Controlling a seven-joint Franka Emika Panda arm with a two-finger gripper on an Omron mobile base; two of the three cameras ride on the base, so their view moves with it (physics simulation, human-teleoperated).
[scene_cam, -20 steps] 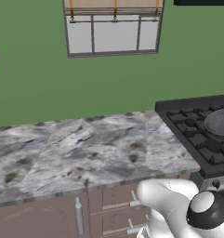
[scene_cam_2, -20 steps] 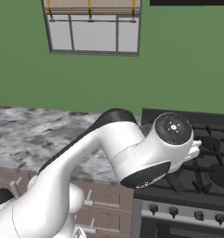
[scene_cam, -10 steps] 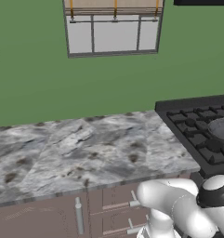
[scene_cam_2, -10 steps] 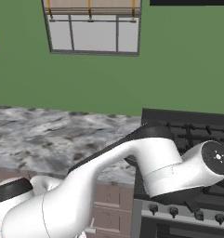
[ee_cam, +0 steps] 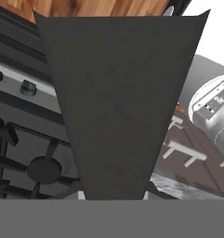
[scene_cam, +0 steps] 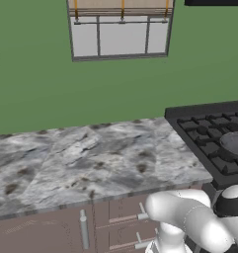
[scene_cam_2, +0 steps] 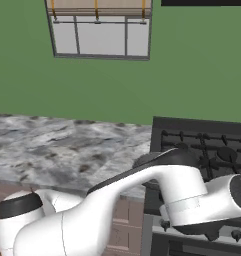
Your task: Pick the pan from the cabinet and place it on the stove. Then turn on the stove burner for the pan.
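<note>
Right up against the hand camera sits a big dark grey slab, most likely the pan point(ee_cam: 115, 102), so close it hides the fingertips; can't tell if the jaws are clamped on it or apart. Behind it, the stove point(ee_cam: 20, 139) shows its grates, a burner point(ee_cam: 43, 169) and small knobs point(ee_cam: 27, 87). Farther back, the marble counter point(scene_cam: 81, 163), brown cabinet fronts and a wooden surface.

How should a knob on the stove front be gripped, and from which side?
Pinch the knob by the raised bar across its face, one finger on each side, coming straight at the front panel of the stove. It is a small round stub standing out from that panel, and the raised bar probably gives the hold.
</note>
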